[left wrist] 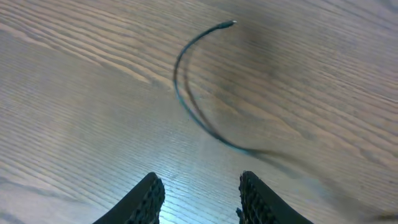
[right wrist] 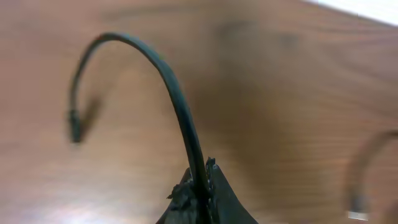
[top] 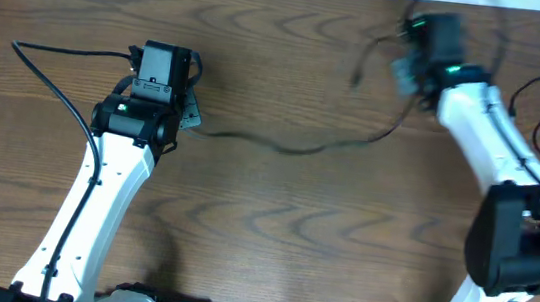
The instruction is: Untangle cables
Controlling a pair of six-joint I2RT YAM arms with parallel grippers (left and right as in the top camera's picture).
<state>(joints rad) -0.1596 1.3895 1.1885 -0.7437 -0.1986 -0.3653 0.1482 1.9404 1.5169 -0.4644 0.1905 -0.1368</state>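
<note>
On the brown wooden worktop (top: 270, 242) lay one thin black cable (top: 290, 149). It ran in a long, loose line from the left side to the far right side. Its left end stopped just beside the left end effector (left wrist: 199, 179). That end effector's two black fingers (left wrist: 151, 196) were apart, and nothing was between them. They hung over bare wood. The cable's curved part and its small plug (left wrist: 229, 24) lay a little farther off and did not touch them.

At the far right, the right end effector (right wrist: 200, 182) had its fingers pressed together, clamped on the same cable. From that pinch the cable rose up, bent over in an arch and hung down on the left to a small dark plug end (right wrist: 74, 127). This short part was up off the wood. One more thin cord (right wrist: 367, 165) showed at the right edge, too blurry to tell much.
</note>
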